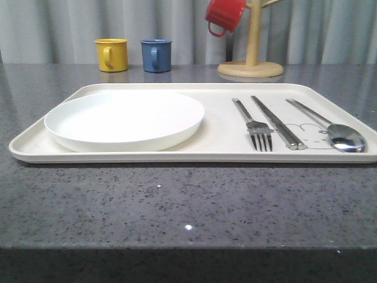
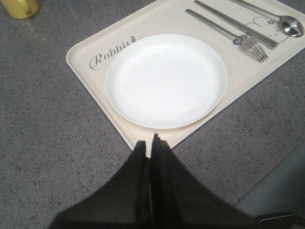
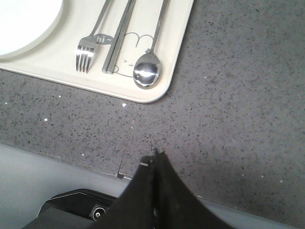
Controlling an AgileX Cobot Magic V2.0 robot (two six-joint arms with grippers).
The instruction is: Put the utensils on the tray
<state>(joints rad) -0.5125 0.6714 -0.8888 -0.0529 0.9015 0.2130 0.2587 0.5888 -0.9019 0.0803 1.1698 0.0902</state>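
Utensils all on tray (image 1: 218,132): plate (image 1: 125,119) frame-left, fork (image 1: 254,125), chopsticks (image 1: 277,121), spoon (image 1: 330,125) frame-right, handles pointing away; both jaws pressed together, empty, hanging over tabletop (image 1: 177,200) near tray's front edge.

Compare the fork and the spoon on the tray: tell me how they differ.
The fork ends in four tines; the spoon ends in a rounded bowl. The fork lies left of the chopsticks, the spoon right of them, nearer the tray edge. Both are shiny metal, lying flat, heads toward the robot.
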